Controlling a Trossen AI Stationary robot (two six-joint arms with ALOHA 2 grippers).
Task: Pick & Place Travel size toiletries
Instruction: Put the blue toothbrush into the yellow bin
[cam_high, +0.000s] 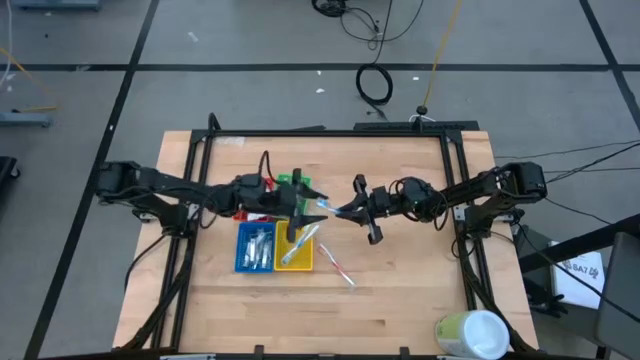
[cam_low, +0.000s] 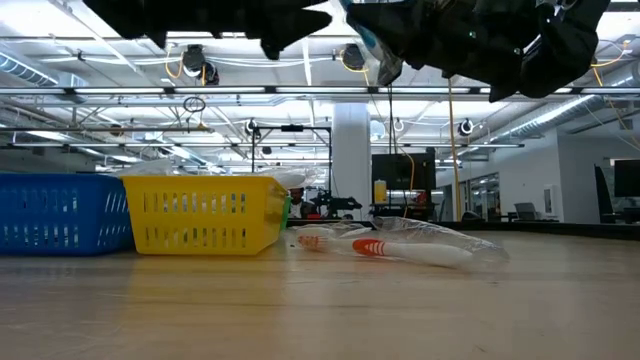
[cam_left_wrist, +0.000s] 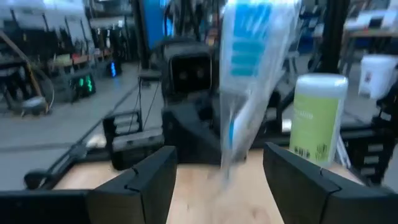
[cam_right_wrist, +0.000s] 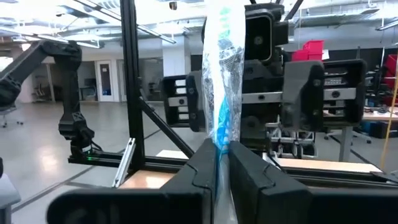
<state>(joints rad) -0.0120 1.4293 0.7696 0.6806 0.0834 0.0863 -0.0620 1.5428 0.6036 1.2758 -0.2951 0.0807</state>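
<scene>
Above the table's middle: both grippers meet in the air around one clear packet with blue print (cam_high: 330, 207), just past the trays.
Right gripper (cam_high: 352, 208): fingers pressed together on the packet's lower end — the right wrist view shows the crinkled wrapper (cam_right_wrist: 221, 81) rising straight up from between them.
Left gripper (cam_high: 310, 205): fingers parted on either side of the same packet (cam_left_wrist: 249, 74); whether they touch it cannot be told.
Packet's place: held off the wood, between the two gripper tips, above the yellow tray's far corner.
Yellow tray (cam_high: 297, 250): on the table beside the blue tray (cam_high: 256, 246); a pale item leans out over its rim.
Blue tray's contents: several slim silver tubes (cam_high: 260, 245).
Loose on the table: a wrapped item with a red-and-white end (cam_high: 335, 262) — lying just right of the yellow tray, also seen in the low view (cam_low: 400, 248).
Table's near right corner: a large pale green and white cylinder (cam_high: 472, 333), well apart from the arms.
</scene>
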